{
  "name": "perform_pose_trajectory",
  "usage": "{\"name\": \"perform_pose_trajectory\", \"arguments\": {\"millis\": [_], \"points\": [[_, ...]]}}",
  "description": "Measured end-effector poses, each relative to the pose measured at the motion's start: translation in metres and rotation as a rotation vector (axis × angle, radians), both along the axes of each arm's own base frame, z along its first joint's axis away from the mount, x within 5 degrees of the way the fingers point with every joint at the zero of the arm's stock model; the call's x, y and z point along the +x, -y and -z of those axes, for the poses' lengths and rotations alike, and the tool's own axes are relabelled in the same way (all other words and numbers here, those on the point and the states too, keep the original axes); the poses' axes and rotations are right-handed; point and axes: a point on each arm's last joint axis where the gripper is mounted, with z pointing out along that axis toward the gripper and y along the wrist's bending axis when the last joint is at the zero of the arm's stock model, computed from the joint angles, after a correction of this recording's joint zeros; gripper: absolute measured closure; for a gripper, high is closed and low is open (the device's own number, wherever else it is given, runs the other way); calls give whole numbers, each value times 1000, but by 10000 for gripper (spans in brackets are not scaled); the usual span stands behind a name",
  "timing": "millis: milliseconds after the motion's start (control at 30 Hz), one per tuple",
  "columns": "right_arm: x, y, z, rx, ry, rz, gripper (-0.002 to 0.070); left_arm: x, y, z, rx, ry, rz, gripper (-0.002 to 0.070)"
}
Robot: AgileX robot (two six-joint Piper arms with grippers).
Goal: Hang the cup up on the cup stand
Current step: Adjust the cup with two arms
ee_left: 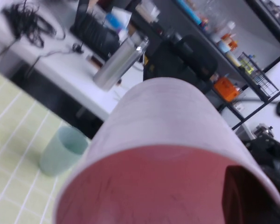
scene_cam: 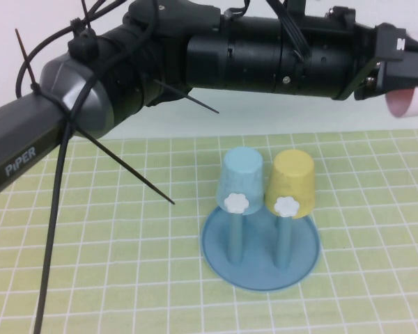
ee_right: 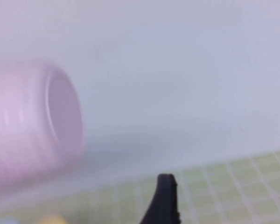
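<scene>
The left gripper [ee_left: 252,196], jaws pinching the pink cup's [scene_cam: 412,103] rim, holds it aloft at the high view's upper right. Step in hand: transport. Next: pass it to the right gripper. The right gripper [ee_right: 164,205] is spread, empty.

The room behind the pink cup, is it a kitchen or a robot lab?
Probably a lab or workshop, not a kitchen. Behind the pink cup are metal shelves crowded with bottles, a white bench with tangled cables, and the table wears a green grid mat.
</scene>
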Motion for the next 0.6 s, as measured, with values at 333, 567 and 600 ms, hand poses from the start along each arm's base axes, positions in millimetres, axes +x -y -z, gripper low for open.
{"name": "perform_pose_trajectory", "arguments": {"millis": [333, 567, 600], "points": [[1, 1, 31, 448, -18, 89, 80, 3, 1, -4, -69, 15, -24, 675], [1, -10, 28, 794, 17, 68, 108, 13, 6, 3, -115, -37, -47, 675], [1, -11, 26, 842, 33, 59, 108, 14, 7, 5, -112, -42, -49, 675]]}}
